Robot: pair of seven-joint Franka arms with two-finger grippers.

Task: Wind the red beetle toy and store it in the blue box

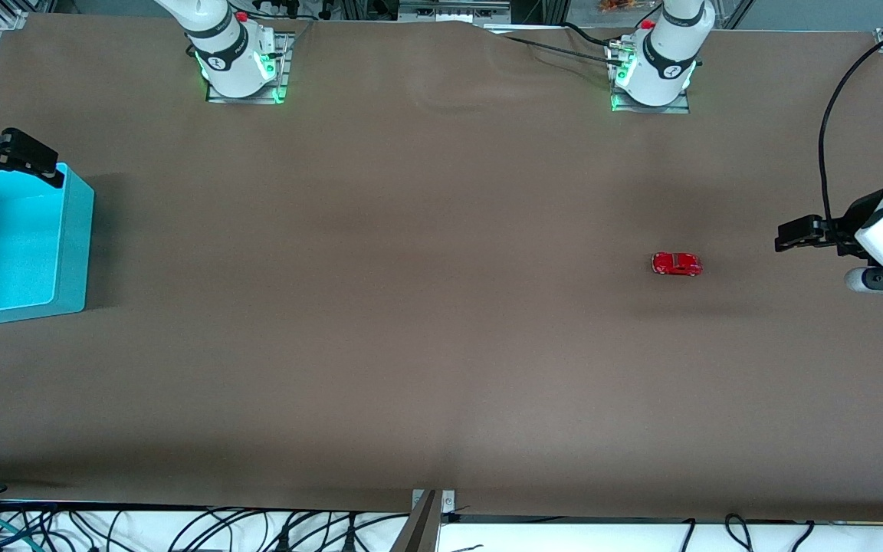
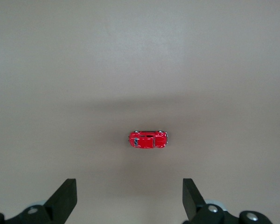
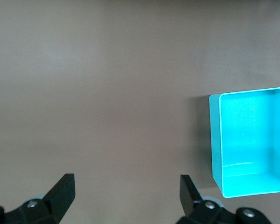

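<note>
Well apart from the blue box [image 1: 73, 230] at the right arm's end, the red beetle toy [image 1: 676, 264] sits on the table [image 1: 411, 345], left gripper [image 1: 790, 234] high up away from it, jaws spread, not yet ready to grasp, while right gripper [image 1: 24, 157], also spread, waits high up beside the box.

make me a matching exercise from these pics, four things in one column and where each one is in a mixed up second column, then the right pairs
Things:
1. red beetle toy
2. blue box
3. left claw
4. right claw

Places:
A. high up to one side of the blue box, open, holding nothing
B. on its wheels on the bare table, toward the left arm's end
C. at the right arm's end of the table, nothing visible inside
D. in the air over the left arm's end of the table, open, apart from the toy

Pairs: 1-B, 2-C, 3-D, 4-A
</note>
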